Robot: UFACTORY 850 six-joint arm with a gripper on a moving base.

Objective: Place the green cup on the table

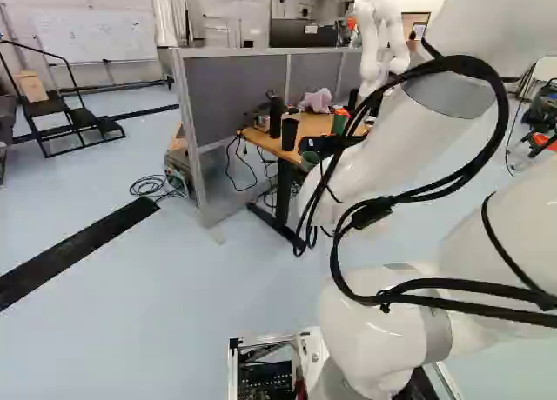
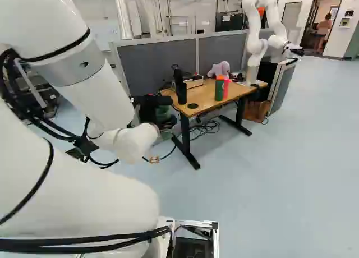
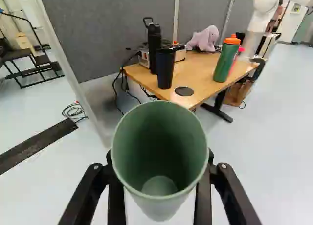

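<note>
The gripper [image 2: 159,100] held the green cup [image 3: 159,151] between its two fingers, off the table [image 3: 198,63] and short of its near corner. A black disc [image 3: 184,91] lay by that corner, a black tumbler [image 3: 165,68] stood near the left edge in the wrist view, and an orange-lidded green bottle [image 3: 226,61] stood farther along the near edge.

Left: tall black flask with carry loop [image 3: 154,48]; plain black tumbler [image 3: 165,68] just nearer. Flat round black disc [image 3: 184,91] nearer still. To their right, green bottle with orange lid [image 3: 226,58]; pale pink plush toy [image 3: 204,38] farther back. Grey panelled partition [image 3: 107,29] behind. Far right, another robot [image 2: 253,28], white. Far left, black-framed steps [image 1: 45,107].
</note>
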